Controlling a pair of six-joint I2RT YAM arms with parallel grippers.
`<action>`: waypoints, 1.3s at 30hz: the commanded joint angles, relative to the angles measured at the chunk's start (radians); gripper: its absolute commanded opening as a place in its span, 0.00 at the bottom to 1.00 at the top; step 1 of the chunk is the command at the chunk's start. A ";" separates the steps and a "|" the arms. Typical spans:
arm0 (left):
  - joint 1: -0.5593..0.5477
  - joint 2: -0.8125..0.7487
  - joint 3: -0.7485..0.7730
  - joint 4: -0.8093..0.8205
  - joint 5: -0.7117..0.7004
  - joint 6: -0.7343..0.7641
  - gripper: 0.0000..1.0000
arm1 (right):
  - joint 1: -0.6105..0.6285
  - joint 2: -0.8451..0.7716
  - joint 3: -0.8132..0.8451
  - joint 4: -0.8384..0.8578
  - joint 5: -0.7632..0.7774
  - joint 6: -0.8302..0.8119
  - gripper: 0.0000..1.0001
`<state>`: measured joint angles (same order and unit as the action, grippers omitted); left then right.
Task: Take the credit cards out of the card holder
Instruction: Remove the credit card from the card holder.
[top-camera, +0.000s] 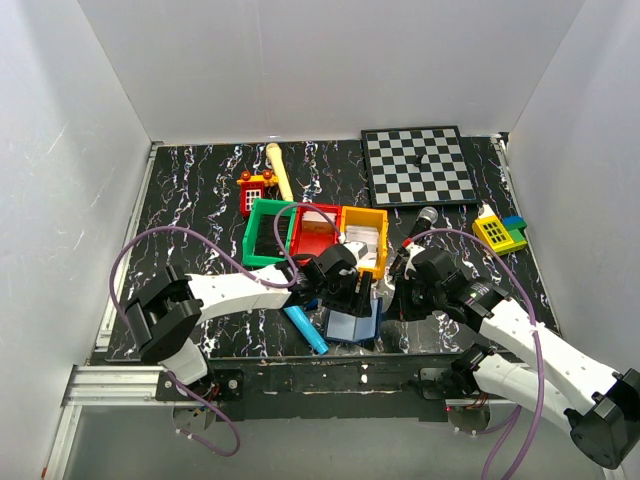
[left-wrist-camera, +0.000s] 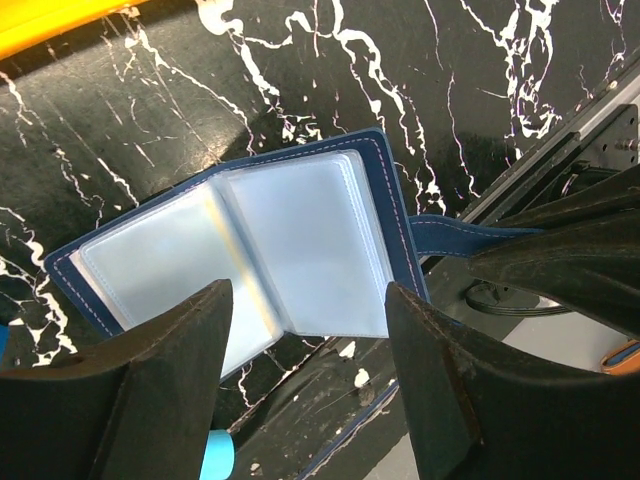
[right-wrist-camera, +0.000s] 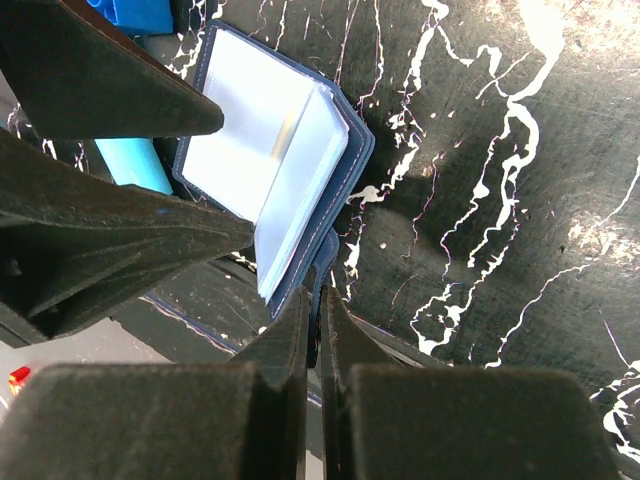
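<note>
Marbled table (top-camera: 200, 180): card holder (left-wrist-camera: 290, 250) held open in the air, right tool (right-wrist-camera: 315, 300) pinching it.

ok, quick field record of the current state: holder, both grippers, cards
card holder: open, pale pockets facing up, held up above the table near its front edge
left gripper: open, over the pockets, gripping nothing
right gripper: shut on the holder's strap
cards: none seen outside; pocket contents unclear
nearby: cyan cylinder just left of the holder
</note>
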<state>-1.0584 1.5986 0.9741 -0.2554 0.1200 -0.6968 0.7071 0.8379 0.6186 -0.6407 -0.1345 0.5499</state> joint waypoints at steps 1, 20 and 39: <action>-0.020 0.011 0.054 -0.013 -0.005 0.031 0.62 | -0.001 -0.008 0.033 0.023 -0.005 -0.001 0.01; -0.055 0.080 0.103 -0.045 -0.029 0.049 0.59 | -0.001 -0.025 0.052 0.019 -0.013 0.013 0.01; -0.068 0.081 0.110 -0.097 -0.098 0.036 0.51 | -0.001 -0.033 0.055 0.021 -0.011 0.016 0.01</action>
<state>-1.1221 1.7069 1.0756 -0.3183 0.0715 -0.6601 0.7071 0.8131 0.6285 -0.6411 -0.1379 0.5579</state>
